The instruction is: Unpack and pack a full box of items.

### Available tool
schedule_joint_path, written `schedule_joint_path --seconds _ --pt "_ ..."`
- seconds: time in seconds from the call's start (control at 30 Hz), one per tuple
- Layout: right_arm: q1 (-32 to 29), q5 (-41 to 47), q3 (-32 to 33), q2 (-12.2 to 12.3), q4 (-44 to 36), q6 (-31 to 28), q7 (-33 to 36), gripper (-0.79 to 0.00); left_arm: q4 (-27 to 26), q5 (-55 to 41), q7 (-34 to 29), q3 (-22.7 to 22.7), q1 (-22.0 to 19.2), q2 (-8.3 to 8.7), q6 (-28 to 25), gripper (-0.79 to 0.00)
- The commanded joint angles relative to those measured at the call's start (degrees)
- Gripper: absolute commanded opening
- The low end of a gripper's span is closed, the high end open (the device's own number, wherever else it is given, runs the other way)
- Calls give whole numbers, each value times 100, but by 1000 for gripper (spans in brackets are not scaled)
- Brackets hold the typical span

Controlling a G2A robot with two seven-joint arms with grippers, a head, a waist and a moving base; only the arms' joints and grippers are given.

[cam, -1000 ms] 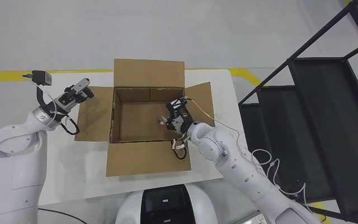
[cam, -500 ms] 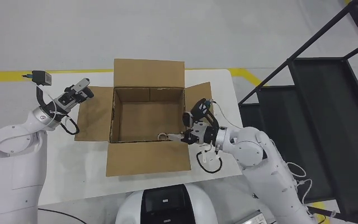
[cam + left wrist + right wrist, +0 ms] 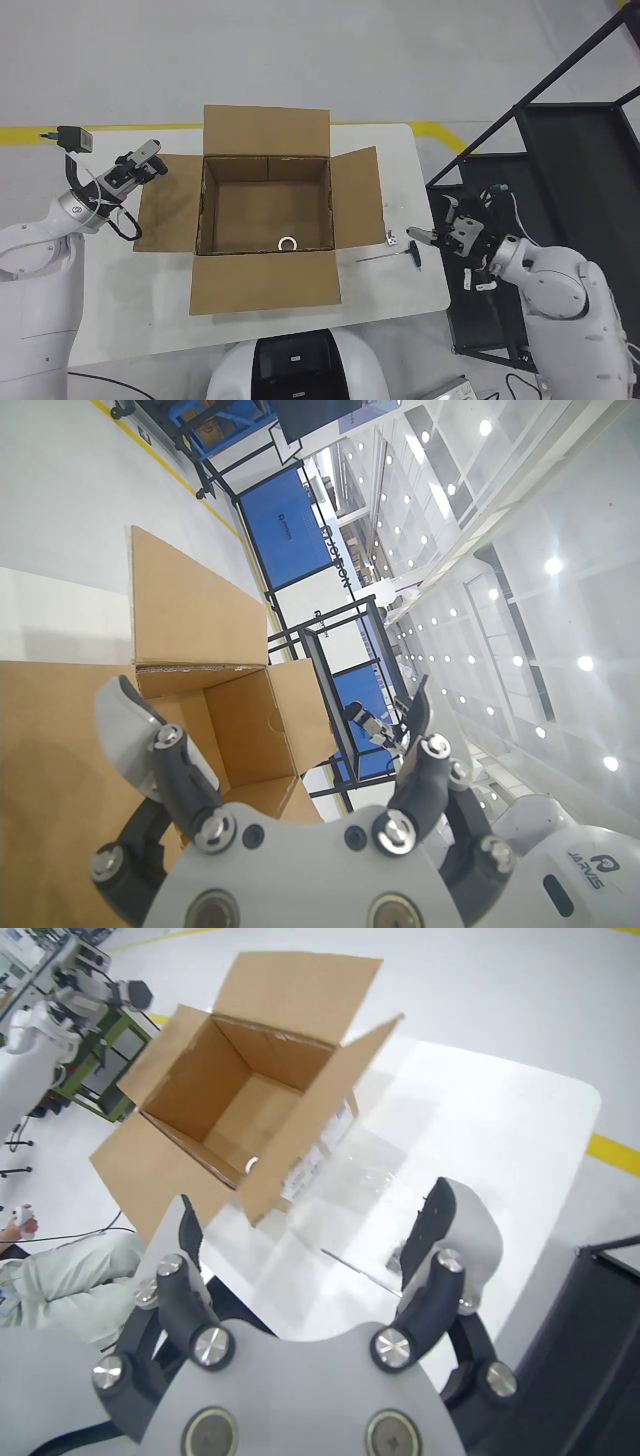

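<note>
Packing seems under way to us: one white ring (image 3: 288, 242) lies inside the box (image 3: 265, 130) by its near wall, a T-handled tool (image 3: 385, 256) on the table (image 3: 395, 150) to its right. Left gripper (image 3: 270, 692) and right gripper (image 3: 312, 1200) gape empty; next, we'd reach for the tool with the right one.

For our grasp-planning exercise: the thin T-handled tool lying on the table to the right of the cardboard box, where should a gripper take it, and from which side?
Probably the dark cross handle, from straight above. The tool lies flat on the table, its shaft thin and hard to pinch; the handle is its thickest part.
</note>
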Motion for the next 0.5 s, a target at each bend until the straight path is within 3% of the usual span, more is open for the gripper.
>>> schedule_joint_path --seconds 0.0,0.13,0.47 --pt "-18 -337 65 26 247 -18 52 0 0 0 0 0 0 0 0 0" --pt "44 -981 -101 55 712 -13 -32 0 0 0 0 0 0 0 0 0" --pt "584 -3418 -1310 59 1811 437 -531 0 0 0 0 0 0 0 0 0"
